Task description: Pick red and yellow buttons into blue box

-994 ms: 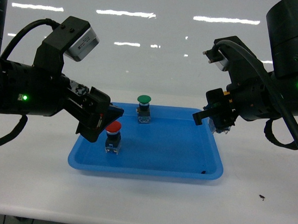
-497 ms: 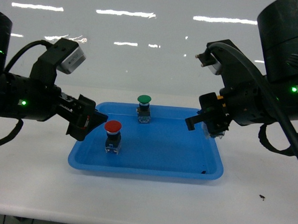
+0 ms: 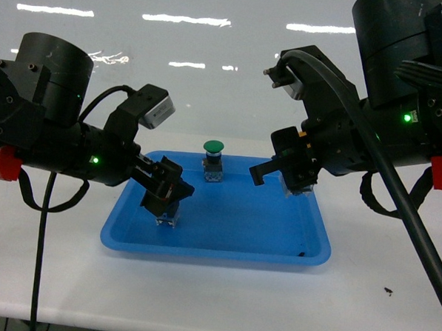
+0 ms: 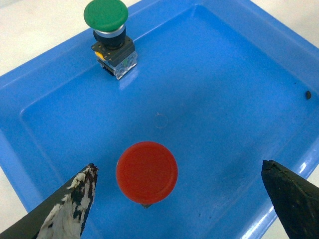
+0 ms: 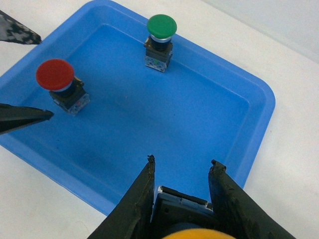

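White desk holds a shallow blue tray with rounded corners. Inside the tray, on its left side, stands the red button. Its round red cap faces up, and it sits on a black and silver body. In the head view the cap is hidden behind the left claw. That claw hangs right over the red button with its two fingers spread wide, one on each side of the cap and not touching it.

The yellow button is up in the right claw. The claw's two dark fingers are clamped on the button's clear and silver body, and only the edge of the yellow cap shows at the bottom of the right wrist view. This claw hangs above the right part of the tray.

A green button stands upright near the back wall of the tray, well apart from the red one. A tiny dark speck lies on the tray floor near the front right corner.
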### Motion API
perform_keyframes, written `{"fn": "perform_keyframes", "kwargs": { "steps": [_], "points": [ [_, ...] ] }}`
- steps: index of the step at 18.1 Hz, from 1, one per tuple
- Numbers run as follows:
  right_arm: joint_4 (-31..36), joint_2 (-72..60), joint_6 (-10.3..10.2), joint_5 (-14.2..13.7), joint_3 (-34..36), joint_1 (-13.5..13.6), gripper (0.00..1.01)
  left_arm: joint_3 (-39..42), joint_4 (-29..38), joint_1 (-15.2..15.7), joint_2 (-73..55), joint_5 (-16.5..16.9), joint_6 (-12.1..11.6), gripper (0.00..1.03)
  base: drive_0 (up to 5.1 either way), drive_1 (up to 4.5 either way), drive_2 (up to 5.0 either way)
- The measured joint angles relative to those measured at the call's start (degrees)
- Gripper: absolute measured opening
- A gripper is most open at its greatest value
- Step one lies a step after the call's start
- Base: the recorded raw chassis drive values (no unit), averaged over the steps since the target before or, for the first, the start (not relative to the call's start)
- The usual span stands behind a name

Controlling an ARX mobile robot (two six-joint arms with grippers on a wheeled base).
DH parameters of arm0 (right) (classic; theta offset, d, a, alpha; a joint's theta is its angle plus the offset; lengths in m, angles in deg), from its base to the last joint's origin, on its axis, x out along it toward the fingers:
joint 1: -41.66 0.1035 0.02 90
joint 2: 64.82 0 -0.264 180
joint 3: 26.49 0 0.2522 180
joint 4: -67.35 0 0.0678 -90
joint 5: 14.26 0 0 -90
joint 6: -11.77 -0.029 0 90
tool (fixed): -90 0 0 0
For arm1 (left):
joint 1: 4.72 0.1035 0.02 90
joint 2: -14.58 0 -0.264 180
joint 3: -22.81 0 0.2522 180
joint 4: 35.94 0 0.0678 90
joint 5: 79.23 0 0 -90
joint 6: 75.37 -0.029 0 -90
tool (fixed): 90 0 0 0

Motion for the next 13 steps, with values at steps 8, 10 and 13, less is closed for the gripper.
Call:
{"fn": "perform_keyframes", "kwargs": {
  "steps": [8, 10, 13],
  "points": [
    [-0.35, -0.24, 0.0, 0.22, -1.14, 0.61, 0.29, -5.88, -3.41, -1.01, -6.23, -3.06, -3.58, 0.98, 0.0, 0.0, 0.0],
    [3.19, -0.35, 1.09, -2.51, 3.54, -5.92, 0.29, -5.9, -3.32, -0.79, -6.23, -3.26, -4.63, 0.98, 0.0, 0.0, 0.0],
    [3.3, -0.33, 2.67, -2.4, 3.61, -5.73, 0.29, -8.33, -5.2, -0.96, -7.08, -2.75, -4.83, 0.98, 0.0, 0.0, 0.0]
  ]
}}
